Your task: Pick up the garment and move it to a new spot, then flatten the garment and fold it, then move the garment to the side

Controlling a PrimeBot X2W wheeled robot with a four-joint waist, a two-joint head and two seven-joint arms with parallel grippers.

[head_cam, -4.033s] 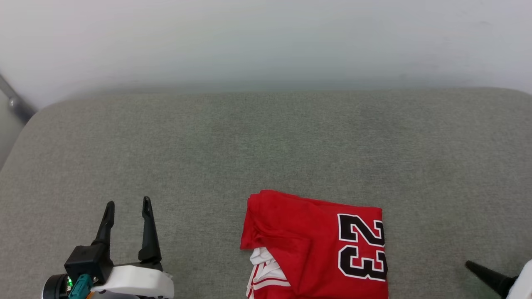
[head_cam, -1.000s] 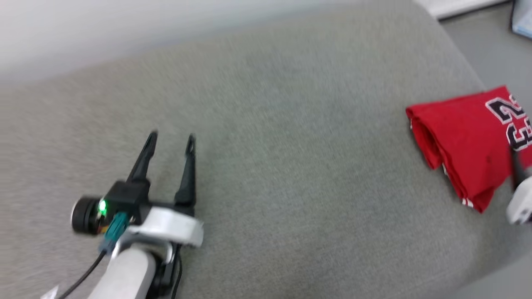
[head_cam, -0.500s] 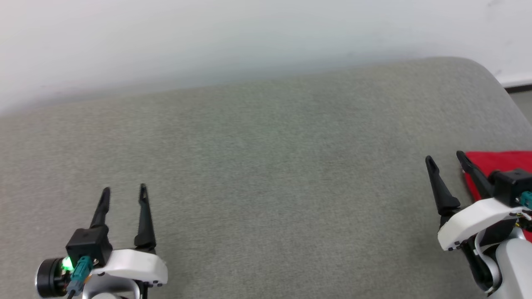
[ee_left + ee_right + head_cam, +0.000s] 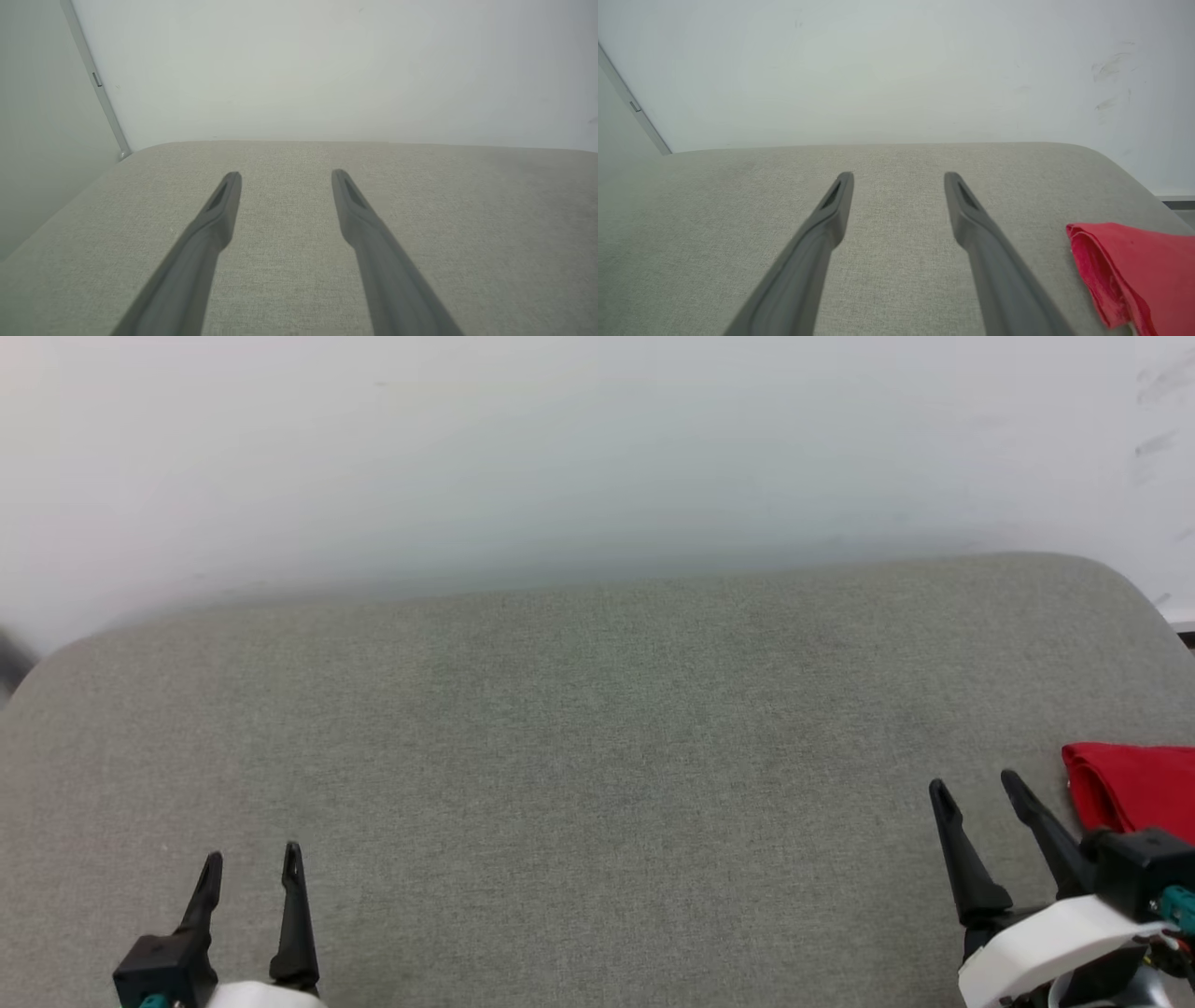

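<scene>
— At the right edge of the grey fabric-covered bench (image 4: 597,756) lies the bright red soft garment (image 4: 1134,798). It is folded into layers, with its rounded fold turned toward the bench's middle. The head view cuts off the rest of it.

— Is anything touching it?

— No. The right gripper (image 4: 974,784), two long dark tapering fingers on a white wrist housing, is just beside the garment on the side facing the bench's middle, toward the front right. Its fingers are spread apart and pinch nothing. In the right wrist view, bare grey fabric shows in the gap between them.

— And the other arm?

— The left gripper (image 4: 254,854) has the same dark fingers. It is well apart from the garment, over the front left of the bench. It is spread wide too, with nothing between the fingers.

— Can you tell whether either one rests on the fabric?

— Yes, neither does.

— What lies behind?

— A plain pale wall (image 4: 597,457) runs along the bench's back edge, with faint scuffs toward its right side.
</scene>
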